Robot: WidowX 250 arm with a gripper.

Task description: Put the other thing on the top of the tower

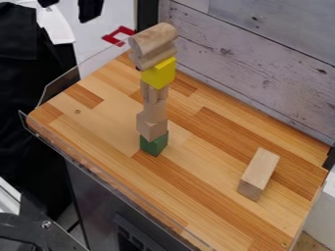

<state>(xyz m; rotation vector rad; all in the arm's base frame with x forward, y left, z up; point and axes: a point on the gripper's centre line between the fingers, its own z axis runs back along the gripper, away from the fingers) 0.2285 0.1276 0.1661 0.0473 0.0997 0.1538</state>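
At the upper left of the frame, the black two-finger gripper (pixel 68 12) is seen spread open, with nothing held. Left of centre, a tall tower of wooden blocks (pixel 154 112) is carried on a green block (pixel 155 145), with a yellow block (pixel 159 74) higher up and a rounded natural-wood piece (pixel 153 41) near the top. At the lower right, the plain oblong wooden block (pixel 259 172) is laid on the striped wooden tabletop (pixel 98 128). The pick-up step is judged to be in hand; a grasp across the block's narrow width is called for.
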